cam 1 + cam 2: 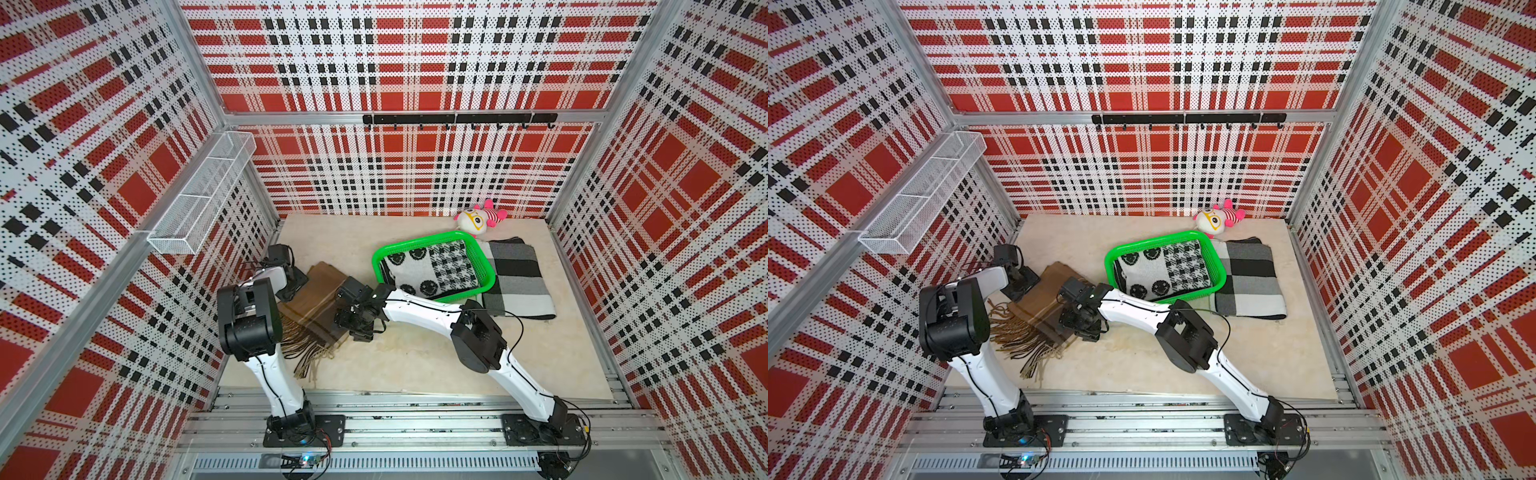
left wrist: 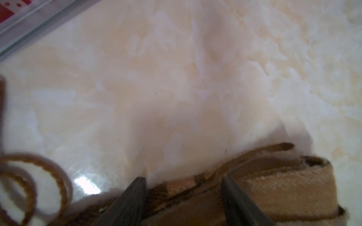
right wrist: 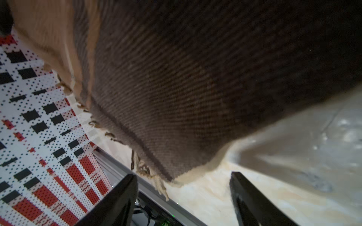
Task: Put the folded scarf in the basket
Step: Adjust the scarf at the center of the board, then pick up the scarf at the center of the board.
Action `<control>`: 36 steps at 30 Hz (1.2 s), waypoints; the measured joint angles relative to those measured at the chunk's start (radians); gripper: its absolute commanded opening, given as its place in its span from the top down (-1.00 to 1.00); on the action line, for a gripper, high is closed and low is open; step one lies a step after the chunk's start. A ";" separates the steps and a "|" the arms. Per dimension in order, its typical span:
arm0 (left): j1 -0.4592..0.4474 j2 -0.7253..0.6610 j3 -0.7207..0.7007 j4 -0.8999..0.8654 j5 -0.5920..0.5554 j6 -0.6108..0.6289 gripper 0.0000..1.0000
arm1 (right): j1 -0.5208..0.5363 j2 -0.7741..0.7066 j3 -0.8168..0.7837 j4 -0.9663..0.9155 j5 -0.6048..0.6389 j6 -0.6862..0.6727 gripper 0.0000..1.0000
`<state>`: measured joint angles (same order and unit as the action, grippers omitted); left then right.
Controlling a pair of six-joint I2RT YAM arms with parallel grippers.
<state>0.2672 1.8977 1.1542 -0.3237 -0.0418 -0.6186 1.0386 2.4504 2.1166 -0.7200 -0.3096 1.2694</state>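
You are working the pick-up step: the brown scarf (image 1: 316, 299) is lying folded on the table (image 1: 415, 357), fringe trailing toward the front, just beside the green basket (image 1: 377, 266) and not yet in it. The basket is already holding a black-and-white patterned scarf (image 1: 432, 270), and a grey checked scarf (image 1: 519, 282) is lying against its far side, so neither of those looks like your target. Your left gripper (image 2: 184, 180) is sitting at the scarf's outer edge with its fingers well apart, straddling the folded layers in the left wrist view; nothing shows them pinching the cloth, so I am reading it as holding nothing. Your right gripper (image 3: 184, 175) is waiting at the edge nearer the basket, jaws wide, with the scarf's fringed corner showing between them. The next move is probably calling for both sets of fingers to slide under or around all the layers and close together. Then you are lifting evenly, so the fold is not opening, and carrying it over the rim.
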 measured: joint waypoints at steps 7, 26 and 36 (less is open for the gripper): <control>0.008 -0.109 -0.140 0.037 0.035 -0.052 -0.28 | -0.056 0.106 0.159 -0.019 0.061 -0.004 -0.39; 0.004 -0.107 -0.097 0.001 0.104 0.011 -0.54 | -0.111 0.138 0.221 -0.057 0.097 -0.143 -0.38; -0.035 -0.089 -0.124 0.044 0.085 0.017 -0.12 | -0.112 0.150 0.230 -0.050 0.071 -0.130 -0.19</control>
<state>0.2317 1.8084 1.0306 -0.2798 0.0429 -0.6014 0.9268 2.5999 2.3463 -0.7700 -0.2386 1.1397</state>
